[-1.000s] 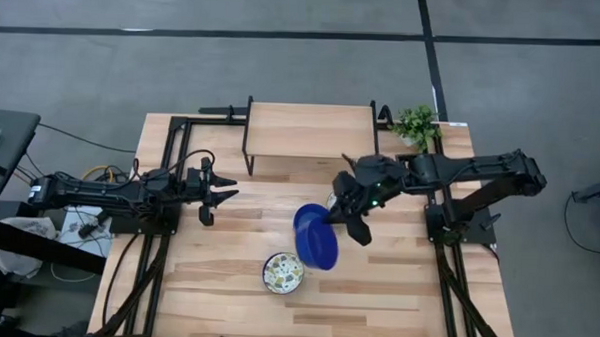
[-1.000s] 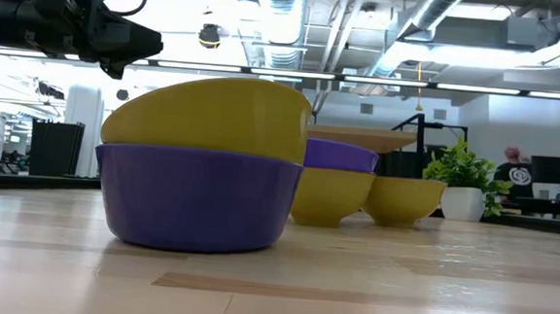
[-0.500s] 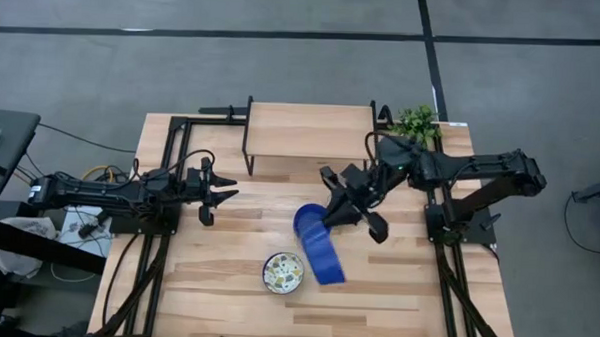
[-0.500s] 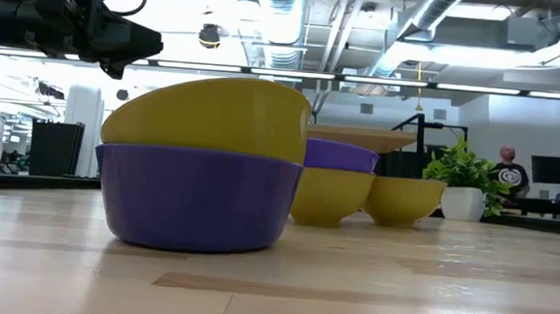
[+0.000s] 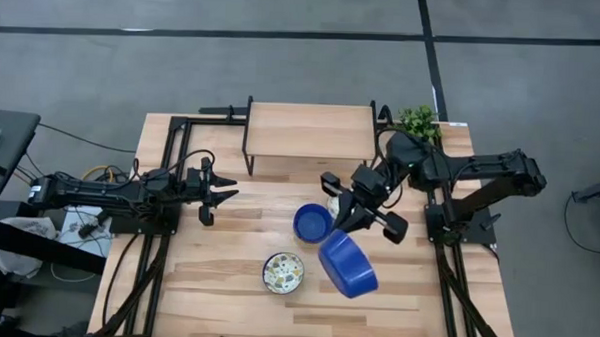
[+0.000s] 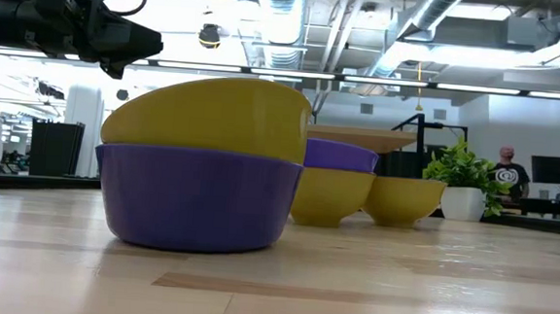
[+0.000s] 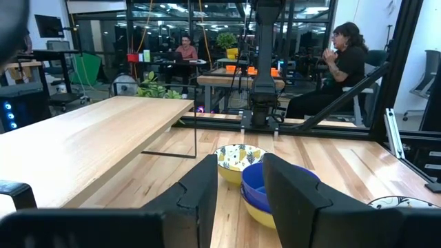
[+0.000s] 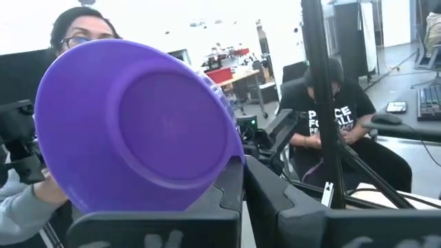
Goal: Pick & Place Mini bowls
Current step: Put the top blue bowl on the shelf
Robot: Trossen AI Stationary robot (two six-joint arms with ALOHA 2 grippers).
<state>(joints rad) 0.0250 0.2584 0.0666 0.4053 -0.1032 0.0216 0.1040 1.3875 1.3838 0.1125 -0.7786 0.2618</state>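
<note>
My right gripper (image 5: 352, 230) is raised over the table's right middle, shut on a glossy blue mini bowl (image 5: 349, 263) that hangs tipped on its side. Below it another blue bowl (image 5: 312, 223) sits nested in a yellow-sided bowl (image 7: 265, 215). A floral-patterned bowl (image 5: 331, 205) stands just behind that stack. Toward the near edge a patterned bowl (image 5: 283, 273) rests tilted inside a blue one (image 6: 195, 200). My left gripper (image 5: 224, 189) waits open at the table's left, holding nothing. My right gripper pinches the blue bowl by its rim (image 8: 234, 160). One finger (image 8: 224, 189) lies on the outer wall; the other is behind the wall. The fingers reach out level from the table's right side. The bowl is lifted clear, on its side, its open inside facing the wrist.
A raised wooden shelf (image 5: 311, 129) on black legs spans the far middle. A small green plant (image 5: 418, 123) stands at the far right corner. Black frame rails (image 5: 170, 174) run along both sides. People sit at desks beyond the table.
My right gripper has risen and tipped from pointing down to level, rolling as it went. The blue bowl it holds has swung from over the middle stack toward the near right and turned from showing its inside to lying on its side. The stacked blue bowl now shows.
</note>
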